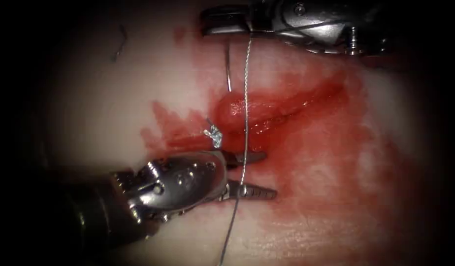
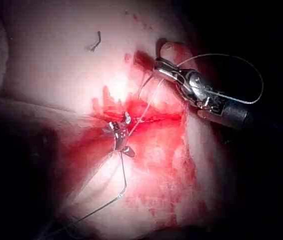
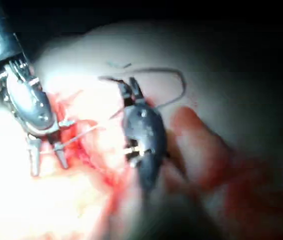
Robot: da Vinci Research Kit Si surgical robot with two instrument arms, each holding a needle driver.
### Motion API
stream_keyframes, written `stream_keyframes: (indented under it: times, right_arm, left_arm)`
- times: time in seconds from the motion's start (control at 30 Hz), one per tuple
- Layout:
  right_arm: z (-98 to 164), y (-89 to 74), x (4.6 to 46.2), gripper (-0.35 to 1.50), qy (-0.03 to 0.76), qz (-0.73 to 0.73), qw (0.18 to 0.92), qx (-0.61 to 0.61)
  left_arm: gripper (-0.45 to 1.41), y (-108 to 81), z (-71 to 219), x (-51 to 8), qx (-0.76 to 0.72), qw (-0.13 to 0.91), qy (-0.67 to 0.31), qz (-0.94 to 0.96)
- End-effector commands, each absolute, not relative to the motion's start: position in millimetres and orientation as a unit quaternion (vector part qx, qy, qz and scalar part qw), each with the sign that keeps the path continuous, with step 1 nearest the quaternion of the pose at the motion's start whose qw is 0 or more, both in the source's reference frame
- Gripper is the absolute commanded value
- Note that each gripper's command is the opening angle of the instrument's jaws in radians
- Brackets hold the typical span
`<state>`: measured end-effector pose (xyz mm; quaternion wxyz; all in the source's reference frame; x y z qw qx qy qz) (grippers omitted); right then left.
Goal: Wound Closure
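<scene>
Needle (image 1: 228, 69) hangs at the right tool's tip, behind the cut (image 1: 281, 106); knot (image 1: 215, 135) at its left end; thread (image 1: 246, 98) crosses it front to back.

No readable text, label or number on anything here

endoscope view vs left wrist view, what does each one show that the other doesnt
Endoscope view: the left tool, jaws open, holding nothing, with the thread running straight down from the right tool across its lower jaw.
Left wrist view: a wide thread loop arching around the right tool's shaft.
Both: the needle out of the tissue, beside the right tool's tip, whose grip I cannot tell; the knot at the cut's left end; a cut end of thread.
</scene>
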<state>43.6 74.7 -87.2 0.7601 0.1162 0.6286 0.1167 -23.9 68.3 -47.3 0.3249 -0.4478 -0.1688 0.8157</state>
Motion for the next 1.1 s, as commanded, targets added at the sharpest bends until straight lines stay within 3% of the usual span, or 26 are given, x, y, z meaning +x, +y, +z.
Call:
stream_keyframes:
  times: [0.03,0.37,1.1]
  right_arm:
    - [-86.9,75.3,45.0,-0.35,0.628,0.125,0.757,0.132]
    - [-86.4,75.6,46.4,-0.35,0.583,0.218,0.725,0.296]
    - [-85.0,69.2,44.8,-0.35,0.503,0.283,0.699,0.421]
  left_arm:
    - [0.57,68.6,-46.8,-24.5,-0.448,0.324,-0.168,0.816]
    - [0.57,68.6,-46.8,-24.5,-0.447,0.324,-0.169,0.816]
    - [0.57,68.8,-46.8,-24.4,-0.448,0.323,-0.170,0.816]
